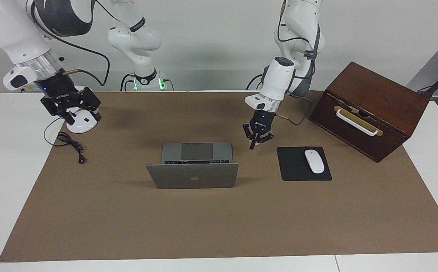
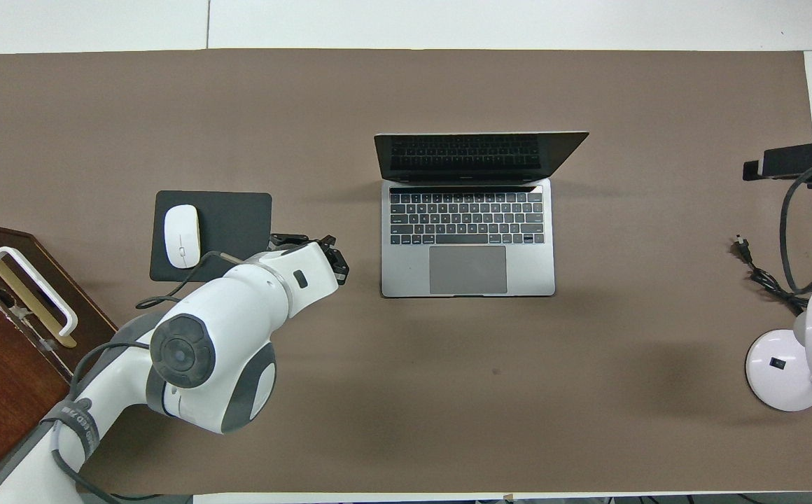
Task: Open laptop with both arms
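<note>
The brown mat (image 1: pixel 219 211) carries the laptop (image 1: pixel 194 166) at its middle, lid already upright, so the opening looks finished. The wooden box (image 1: pixel 370 109) sits at the laptop's two o'clock in the facing view. The left gripper (image 1: pixel 257 140) hangs at three o'clock beside it, jaws spread, holding nothing. The right gripper (image 1: pixel 71 107) waits at ten o'clock over the lamp base (image 1: pixel 80 122), jaws spread

White mouse (image 1: pixel 314 161) on black pad (image 1: pixel 290 166); wooden box (image 1: pixel 370 109); lamp base (image 2: pixel 784 371).

Both arms are glossy white with dark grey joint panels and silver wrist rings, black cables looped along them, tiny blue lights near the wrists, green lights at one base.
</note>
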Controlling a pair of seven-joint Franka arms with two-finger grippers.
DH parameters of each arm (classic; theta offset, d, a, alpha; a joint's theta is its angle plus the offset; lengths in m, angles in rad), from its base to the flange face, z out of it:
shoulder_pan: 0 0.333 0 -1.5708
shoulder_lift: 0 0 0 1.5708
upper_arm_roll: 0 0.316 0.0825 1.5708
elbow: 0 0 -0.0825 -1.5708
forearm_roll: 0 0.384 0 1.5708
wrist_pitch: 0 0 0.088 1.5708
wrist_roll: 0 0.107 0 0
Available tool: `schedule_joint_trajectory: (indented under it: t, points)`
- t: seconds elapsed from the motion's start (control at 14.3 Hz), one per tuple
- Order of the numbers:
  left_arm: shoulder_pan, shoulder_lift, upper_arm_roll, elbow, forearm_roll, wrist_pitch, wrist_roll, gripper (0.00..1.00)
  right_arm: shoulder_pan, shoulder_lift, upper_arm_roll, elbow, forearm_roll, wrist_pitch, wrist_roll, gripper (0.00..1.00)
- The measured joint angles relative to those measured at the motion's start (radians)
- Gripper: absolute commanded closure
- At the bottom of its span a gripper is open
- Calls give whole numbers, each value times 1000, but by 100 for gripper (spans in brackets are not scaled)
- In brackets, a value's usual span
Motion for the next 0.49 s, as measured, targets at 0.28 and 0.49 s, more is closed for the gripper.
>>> schedule_joint_trajectory:
  t: [0.28,0.49]
  points:
    - [63,-63,2,60,0,-212,0,0,3,-8,13,20,-117,-145,141,0]
    - [142,-99,4,113,0,-339,1,0,3,-20,19,20,-167,-255,157,0]
